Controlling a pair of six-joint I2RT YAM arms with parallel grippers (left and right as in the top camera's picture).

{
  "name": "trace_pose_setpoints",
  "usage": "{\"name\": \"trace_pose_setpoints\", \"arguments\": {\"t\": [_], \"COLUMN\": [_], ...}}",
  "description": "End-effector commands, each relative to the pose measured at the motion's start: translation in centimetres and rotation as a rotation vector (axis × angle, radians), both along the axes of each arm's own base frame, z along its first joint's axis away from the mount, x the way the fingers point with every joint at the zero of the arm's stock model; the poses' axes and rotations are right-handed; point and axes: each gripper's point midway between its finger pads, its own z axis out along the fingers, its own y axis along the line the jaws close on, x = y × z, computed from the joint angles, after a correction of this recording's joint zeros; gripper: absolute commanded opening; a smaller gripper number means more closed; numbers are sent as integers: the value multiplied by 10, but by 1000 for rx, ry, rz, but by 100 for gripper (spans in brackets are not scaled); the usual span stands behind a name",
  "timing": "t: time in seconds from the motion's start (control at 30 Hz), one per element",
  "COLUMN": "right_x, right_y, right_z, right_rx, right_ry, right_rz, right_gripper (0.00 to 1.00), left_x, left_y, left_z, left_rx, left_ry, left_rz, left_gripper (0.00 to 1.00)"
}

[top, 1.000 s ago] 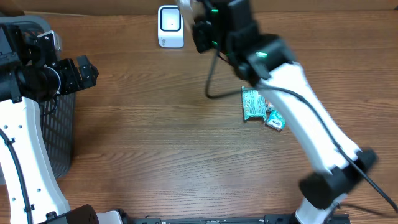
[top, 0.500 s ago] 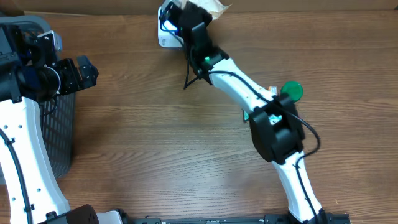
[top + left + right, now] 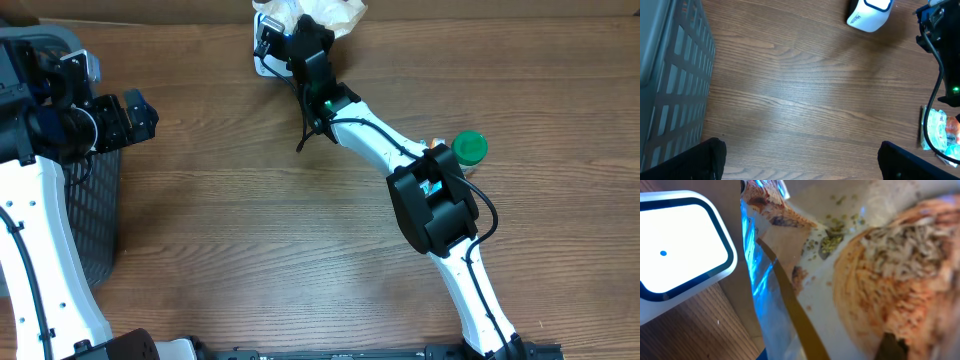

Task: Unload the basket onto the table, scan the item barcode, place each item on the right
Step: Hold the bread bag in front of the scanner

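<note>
The item, a pale food pouch point(image 3: 325, 12) printed with a rice dish point(image 3: 880, 280), hangs at the table's far edge with my right gripper point(image 3: 300, 42) shut on it. It sits right beside and partly above the white barcode scanner point(image 3: 266, 58), whose white window with a dark rim point(image 3: 680, 275) fills the left of the right wrist view. No barcode shows on the pouch. My left gripper point(image 3: 135, 115) stands open over bare wood at the far left, both fingers point(image 3: 710, 160) at the bottom corners of its wrist view with nothing between them.
A black mesh basket point(image 3: 100, 200) stands at the left edge under my left arm. Teal snack packets point(image 3: 940, 132) lie right of centre, mostly hidden under my right arm in the overhead view. A round green object point(image 3: 468, 147) sits beside them.
My right arm has swung left and stretched toward the far edge, carrying the pouch over to the scanner. The green object has come into view. My left arm has not moved.
</note>
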Motion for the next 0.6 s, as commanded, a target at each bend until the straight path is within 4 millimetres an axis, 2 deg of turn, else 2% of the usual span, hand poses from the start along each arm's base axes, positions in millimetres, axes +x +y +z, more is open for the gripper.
{"name": "trace_pose_setpoints", "arguments": {"t": [0.0,0.33,0.57], "right_x": [0,1,1], "right_y": [5,11,11], "right_z": [8,-17,-15], "right_rx": [3,-25,-19], "right_ry": [-19,13,3], "right_rz": [11,42,39], "right_gripper": [4,4,4], "left_x": [1,1,1], "left_y": [0,0,0], "left_z": [5,5,5], "left_rx": [12,13,12], "left_ry": [-15,-15,-15], "left_rz": [-14,-14,-14], "left_gripper": [100,99,100]}}
